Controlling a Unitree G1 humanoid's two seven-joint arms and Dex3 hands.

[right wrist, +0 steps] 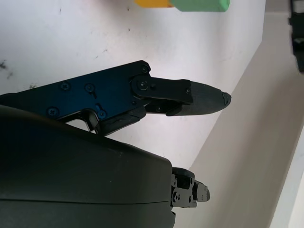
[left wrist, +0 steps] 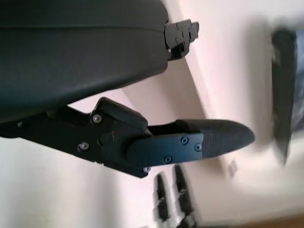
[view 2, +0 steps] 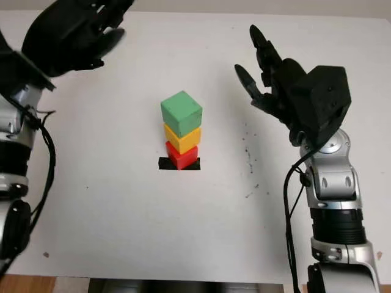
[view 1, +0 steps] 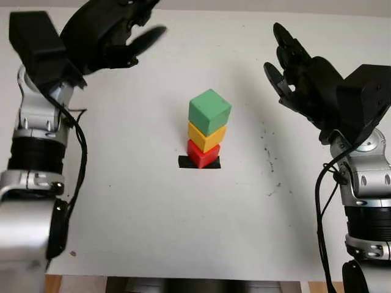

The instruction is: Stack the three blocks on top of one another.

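Three blocks stacked at table (view 1: 153, 232) centre: top block (view 1: 209, 111) on middle block (view 1: 206, 137), middle on bottom block (view 1: 203, 153), bottom on small floor marker (view 1: 183, 162). Left hand (view 1: 113, 36) at 10 o'clock from stack, well apart, open. Right hand (view 1: 299, 76) at 2 o'clock, well apart, open.

The left hand (left wrist: 142, 118) is hanging open over the white table (left wrist: 42, 190), one black finger (left wrist: 209, 140) pointing out past its shell.

No legible text or labels.
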